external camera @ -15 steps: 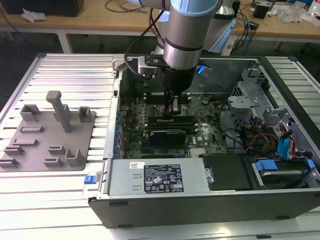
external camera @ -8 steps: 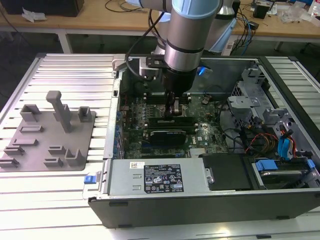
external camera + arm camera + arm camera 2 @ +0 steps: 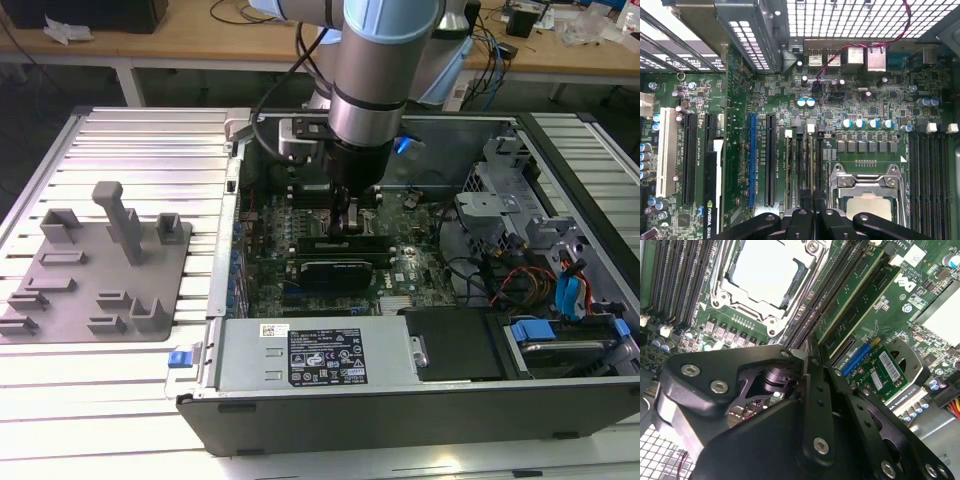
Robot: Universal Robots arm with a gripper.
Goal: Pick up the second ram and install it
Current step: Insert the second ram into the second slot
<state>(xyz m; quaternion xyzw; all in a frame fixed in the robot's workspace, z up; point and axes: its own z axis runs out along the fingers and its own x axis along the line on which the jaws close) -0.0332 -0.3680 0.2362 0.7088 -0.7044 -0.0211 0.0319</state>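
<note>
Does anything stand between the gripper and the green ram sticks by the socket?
Nothing visible does. The gripper is right at the end of two green ram sticks seated beside the processor socket; no cable or card lies between.

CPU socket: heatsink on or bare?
Bare. In the first wrist view the processor shows its metal lid uncovered inside the socket's retention frame.

Green motherboard [image 3: 875, 107], blue expansion slot [image 3: 751, 160], black graphics card [image 3: 335, 270], pale ribbed table [image 3: 150, 140].
</note>
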